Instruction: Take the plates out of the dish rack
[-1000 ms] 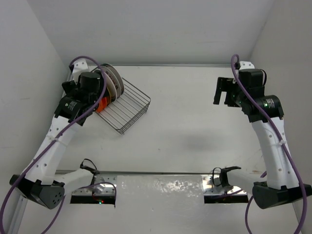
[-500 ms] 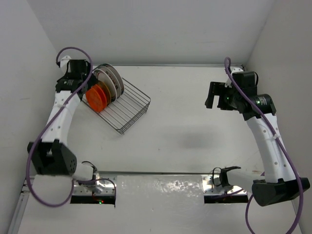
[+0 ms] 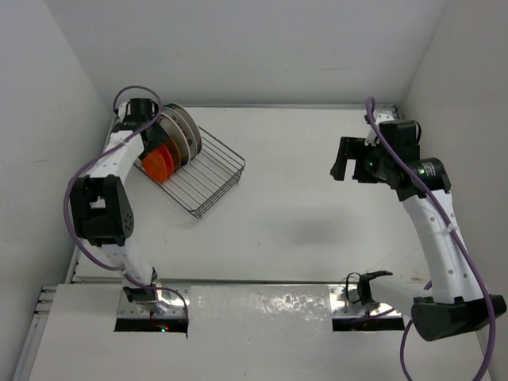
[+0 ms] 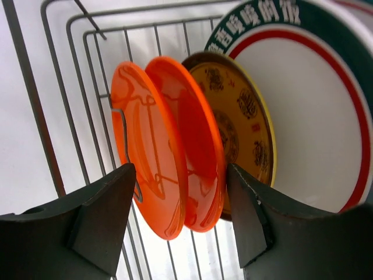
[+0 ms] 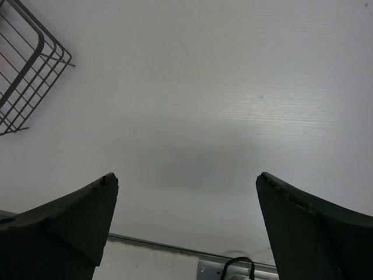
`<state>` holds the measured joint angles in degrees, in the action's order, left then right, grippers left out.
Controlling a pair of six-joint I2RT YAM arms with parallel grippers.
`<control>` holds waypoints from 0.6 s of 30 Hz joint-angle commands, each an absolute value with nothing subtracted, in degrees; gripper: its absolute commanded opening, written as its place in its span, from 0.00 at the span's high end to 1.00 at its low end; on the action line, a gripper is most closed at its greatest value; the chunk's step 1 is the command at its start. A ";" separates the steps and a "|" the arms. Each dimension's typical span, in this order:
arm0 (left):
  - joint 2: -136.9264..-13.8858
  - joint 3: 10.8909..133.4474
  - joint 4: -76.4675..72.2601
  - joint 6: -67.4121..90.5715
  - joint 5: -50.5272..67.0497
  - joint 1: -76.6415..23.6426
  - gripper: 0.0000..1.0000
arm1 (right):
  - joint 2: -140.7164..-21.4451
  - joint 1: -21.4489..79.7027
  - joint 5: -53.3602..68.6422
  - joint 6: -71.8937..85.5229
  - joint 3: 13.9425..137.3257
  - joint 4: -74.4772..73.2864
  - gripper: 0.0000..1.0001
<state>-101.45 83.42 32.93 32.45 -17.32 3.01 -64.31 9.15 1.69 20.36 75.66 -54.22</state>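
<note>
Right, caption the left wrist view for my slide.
Left gripper straddles two upright orange plates in the dish rack, with a yellow patterned plate and a white banded plate beside them.

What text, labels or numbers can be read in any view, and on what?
White characters, seemingly Chinese, on the green rim band of the large white plate: roughly '喷喷的饭'.
Dark motifs and a red mark on the yellow patterned plate: not legible as text.
Elsewhere: none.
</note>
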 commanded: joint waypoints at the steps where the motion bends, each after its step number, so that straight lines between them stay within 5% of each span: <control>1: -97.83 82.54 28.23 33.66 -17.41 4.31 0.40 | -63.63 9.49 2.11 19.78 76.12 -53.09 0.01; 10: -91.76 80.24 25.22 33.49 -15.46 4.39 0.30 | -64.86 9.49 2.11 19.69 76.02 -52.91 0.01; 18: -93.07 77.61 25.40 34.45 -17.23 4.83 0.44 | -65.92 9.41 3.16 20.04 76.73 -52.65 0.01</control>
